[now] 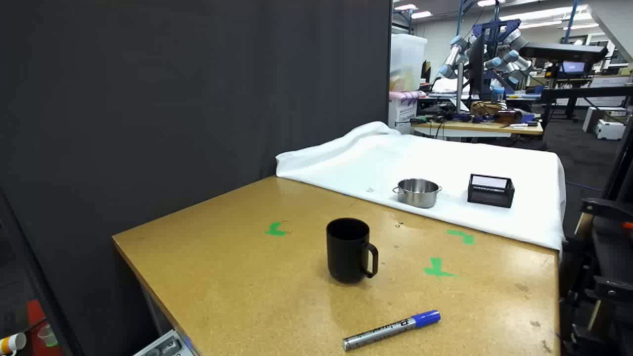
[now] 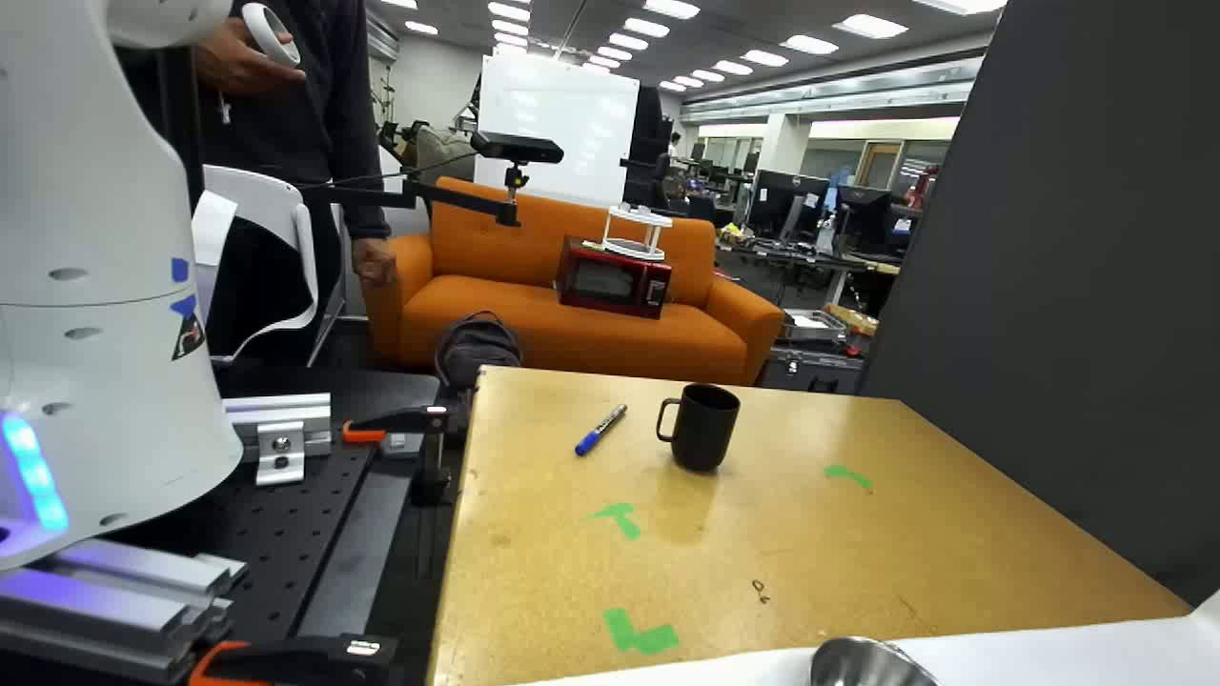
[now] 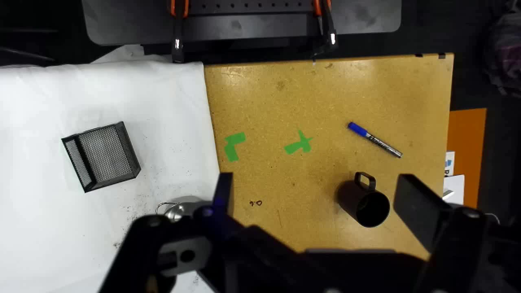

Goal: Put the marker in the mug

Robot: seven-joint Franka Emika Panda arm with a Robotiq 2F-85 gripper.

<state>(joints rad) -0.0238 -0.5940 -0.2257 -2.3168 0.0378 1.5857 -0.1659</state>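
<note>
The marker, grey-silver with a blue end, lies flat on the wooden table in both exterior views (image 1: 391, 330) (image 2: 602, 430). It also shows in the wrist view (image 3: 375, 140). The black mug stands upright near it, apart from it, in both exterior views (image 1: 345, 257) (image 2: 706, 429). In the wrist view the mug (image 3: 352, 196) shows its dark open mouth, and its handle points toward the marker's side. My gripper (image 3: 316, 179) is wide open with nothing between its fingers, high above the table. It is out of view in both exterior views.
A metal bowl (image 1: 419, 194) and a black mesh box (image 1: 490, 195) stand on a white cloth (image 1: 524, 222) beside the wooden table (image 1: 237, 277). Green tape marks (image 3: 299, 144) lie on the wood. A dark panel (image 1: 198, 99) rises along a table side. Clamps (image 3: 327, 36) sit at the base-side edge.
</note>
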